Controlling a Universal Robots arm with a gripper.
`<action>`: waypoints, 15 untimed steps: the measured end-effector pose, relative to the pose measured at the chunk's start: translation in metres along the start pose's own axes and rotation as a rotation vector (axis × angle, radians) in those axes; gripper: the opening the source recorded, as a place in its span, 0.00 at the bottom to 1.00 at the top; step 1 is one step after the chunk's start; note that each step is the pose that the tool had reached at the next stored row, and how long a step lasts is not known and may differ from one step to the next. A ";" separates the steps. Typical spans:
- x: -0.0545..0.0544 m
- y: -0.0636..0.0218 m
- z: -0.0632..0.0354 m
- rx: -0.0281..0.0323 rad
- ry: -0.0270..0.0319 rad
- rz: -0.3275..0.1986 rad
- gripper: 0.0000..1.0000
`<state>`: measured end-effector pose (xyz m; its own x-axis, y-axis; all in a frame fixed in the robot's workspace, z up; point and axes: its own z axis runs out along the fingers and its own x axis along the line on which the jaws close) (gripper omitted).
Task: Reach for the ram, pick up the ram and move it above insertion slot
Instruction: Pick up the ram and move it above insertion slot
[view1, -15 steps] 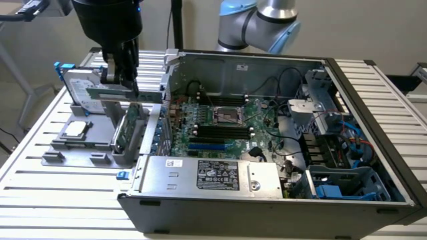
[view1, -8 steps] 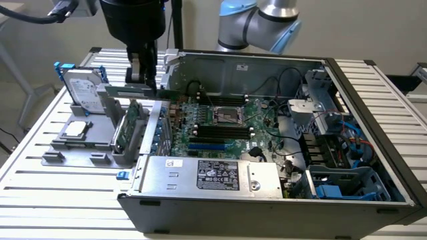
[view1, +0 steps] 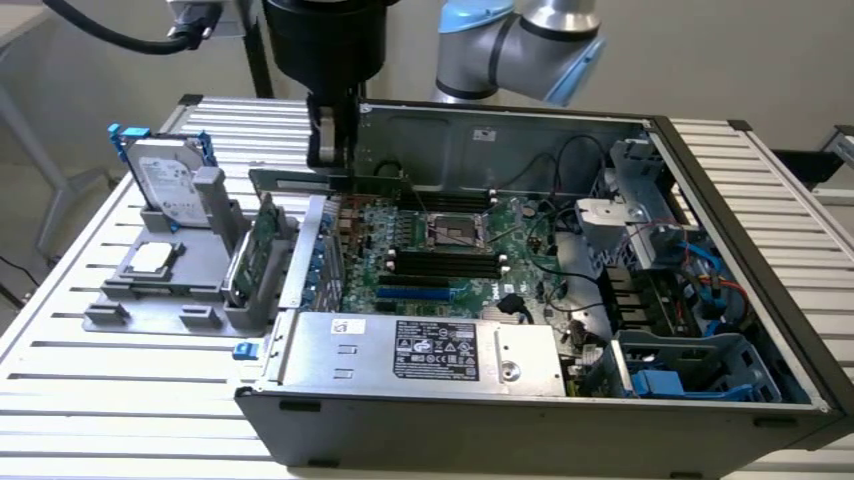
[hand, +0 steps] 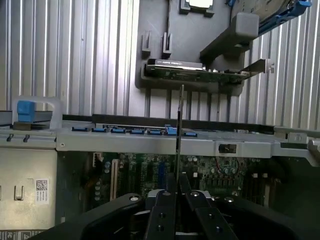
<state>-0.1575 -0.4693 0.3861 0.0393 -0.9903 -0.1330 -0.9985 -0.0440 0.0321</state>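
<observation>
Carrying the ram (hand: 180, 130), the gripper (hand: 178, 192) has its fingers pinched on the thin green stick, held edge-on over the open computer case (view1: 747, 330) near its wall beside the grey holder (view1: 174, 300); judging by this, lifting is done and the next move calls for lining it up with the dark memory slots (view1: 447, 265) on the board

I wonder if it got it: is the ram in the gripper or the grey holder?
In the gripper. The ram sticks out edge-on from its shut jaws, apart from the grey holder.
</observation>
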 end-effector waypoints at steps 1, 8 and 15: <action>0.000 -0.0043 -0.0002 -0.0001 -0.0012 0.000 0.13; 0.000 -0.0364 -0.0006 -0.0004 -0.0016 0.000 0.13; -0.008 -0.0664 0.0026 -0.0003 -0.0017 0.000 0.13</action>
<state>-0.0915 -0.4584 0.3824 0.0394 -0.9901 -0.1347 -0.9985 -0.0441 0.0324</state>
